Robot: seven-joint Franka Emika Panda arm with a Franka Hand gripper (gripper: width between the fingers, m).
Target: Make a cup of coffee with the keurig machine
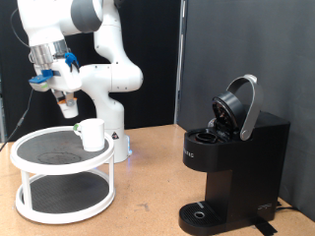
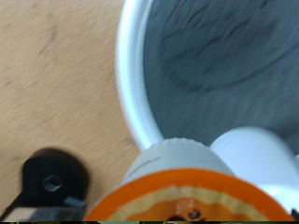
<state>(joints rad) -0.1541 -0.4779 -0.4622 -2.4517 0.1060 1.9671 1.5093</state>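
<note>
Matt black plastic keurig machine (image 1: 234,167) (lid glossier), smooth white cup (image 1: 92,135), white rack (image 1: 63,177) with dark shelves, wood-look table (image 1: 148,202).

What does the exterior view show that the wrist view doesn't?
Only the exterior view shows the Keurig with its lid open, the arm, and the claw raised above the rack with a small pod between its fingers. Only the wrist view shows that pod close up, orange-rimmed, plus a black round part of the gripper. Both show the rack and the cup.

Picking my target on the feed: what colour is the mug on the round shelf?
White. The mug shows best in the exterior view, on the shelf's top tier.
</note>
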